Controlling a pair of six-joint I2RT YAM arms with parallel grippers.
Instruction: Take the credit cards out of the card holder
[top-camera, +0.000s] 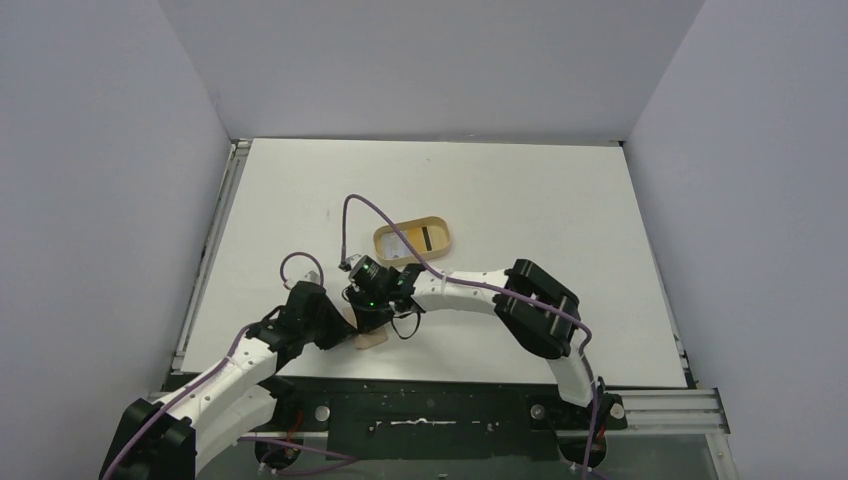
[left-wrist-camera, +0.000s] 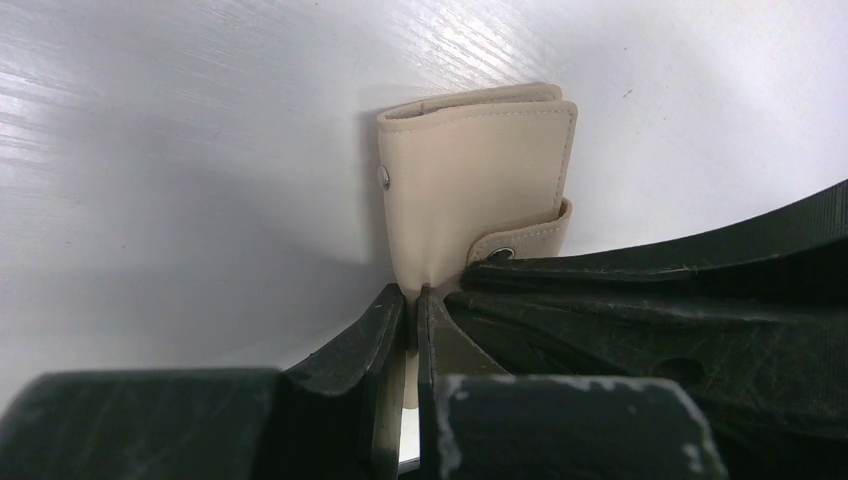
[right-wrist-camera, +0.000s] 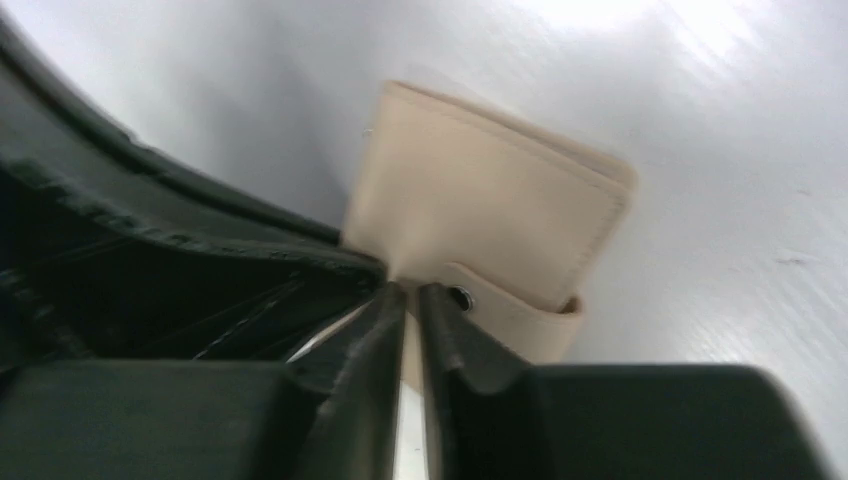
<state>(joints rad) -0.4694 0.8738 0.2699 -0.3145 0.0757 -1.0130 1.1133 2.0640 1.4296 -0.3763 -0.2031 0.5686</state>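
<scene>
The tan card holder (left-wrist-camera: 470, 175) is folded, with its strap tab and snap showing, and both grippers hold it just above the table near the front edge. It also shows in the top view (top-camera: 370, 340) and in the right wrist view (right-wrist-camera: 485, 190). My left gripper (left-wrist-camera: 412, 296) is shut on one edge of it. My right gripper (right-wrist-camera: 410, 292) is shut on the edge next to the strap. The two grippers (top-camera: 345, 326) (top-camera: 370, 322) meet over it. No credit card shows in the card holder. One pale card and one yellow card with a dark stripe (top-camera: 416, 238) lie in the oval tray.
The oval tan tray (top-camera: 385, 240) with a raised rim sits on the white table, just beyond the grippers. White walls enclose the table on three sides. A metal rail runs along the table's left edge (top-camera: 215, 250).
</scene>
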